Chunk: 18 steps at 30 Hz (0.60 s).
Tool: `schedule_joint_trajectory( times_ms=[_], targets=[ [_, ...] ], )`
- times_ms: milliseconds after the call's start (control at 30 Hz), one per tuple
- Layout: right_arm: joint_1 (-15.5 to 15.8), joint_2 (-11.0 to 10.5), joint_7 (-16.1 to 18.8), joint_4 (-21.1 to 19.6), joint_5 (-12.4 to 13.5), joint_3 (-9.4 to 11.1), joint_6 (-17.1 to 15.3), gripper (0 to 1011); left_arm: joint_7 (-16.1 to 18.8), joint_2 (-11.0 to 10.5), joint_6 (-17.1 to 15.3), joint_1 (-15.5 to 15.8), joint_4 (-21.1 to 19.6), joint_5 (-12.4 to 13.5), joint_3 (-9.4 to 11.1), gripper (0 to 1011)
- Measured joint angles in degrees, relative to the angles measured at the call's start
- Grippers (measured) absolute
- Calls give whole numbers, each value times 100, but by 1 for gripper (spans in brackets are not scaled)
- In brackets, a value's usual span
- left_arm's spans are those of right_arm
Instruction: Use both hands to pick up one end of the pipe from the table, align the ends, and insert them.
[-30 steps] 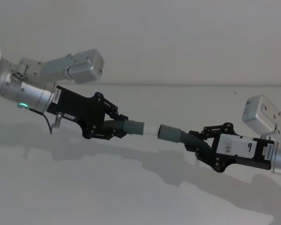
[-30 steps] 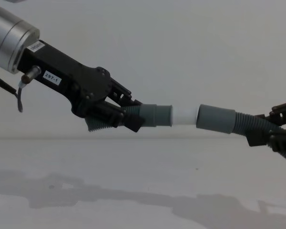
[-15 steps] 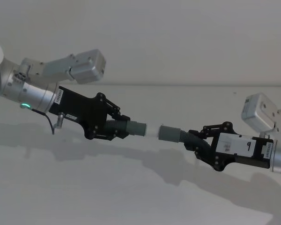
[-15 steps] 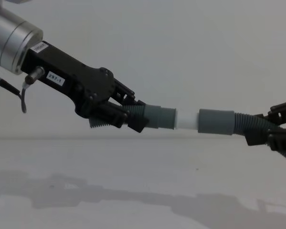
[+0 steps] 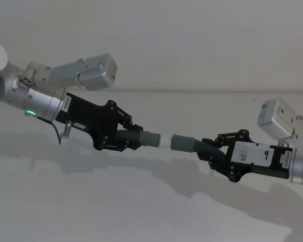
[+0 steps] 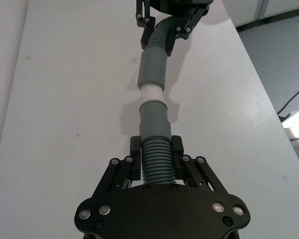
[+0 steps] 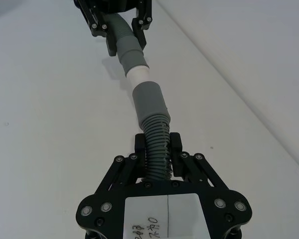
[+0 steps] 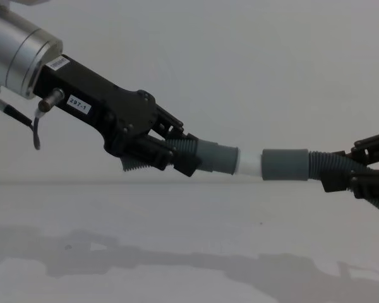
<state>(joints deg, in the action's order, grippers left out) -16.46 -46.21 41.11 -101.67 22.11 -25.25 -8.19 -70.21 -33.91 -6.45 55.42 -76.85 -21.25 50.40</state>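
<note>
Counter, white and matte, is spreading wide beneath both arms, and nothing held is touching it.

Coming in from the left side of the head view, the left end effector is clamping its fingers around the ribbed body of the left hose piece, whose narrower collar is carrying the white tapered tip. Reaching in from the right, the right end effector is gripping the ribbing of the right hose piece in the same closed way, and its wider open sleeve is facing the tip. Both pieces are hanging in the air well above the counter.

Insertion is the step in hand, judging by how the ends are meeting: the tip seems to be just entering the sleeve mouth, with a short band of white still exposed. In the chest view the left piece is tilting down slightly toward the sleeve, so the next move probably calls for levelling that angle while pushing the two collars together along one axis.

Compared with a second ago, the visible white band is shrinking: the left end effector is advancing toward the right one, and the gap between the collars is narrowing.
</note>
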Motion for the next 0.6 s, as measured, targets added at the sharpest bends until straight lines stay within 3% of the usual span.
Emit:
schedule_joint_trajectory(
  times_ms=[600],
  targets=[
    [-147,19,-4,87,46,-137,-31,274,33,19,47,44,71,-60,49,343]
  ],
)
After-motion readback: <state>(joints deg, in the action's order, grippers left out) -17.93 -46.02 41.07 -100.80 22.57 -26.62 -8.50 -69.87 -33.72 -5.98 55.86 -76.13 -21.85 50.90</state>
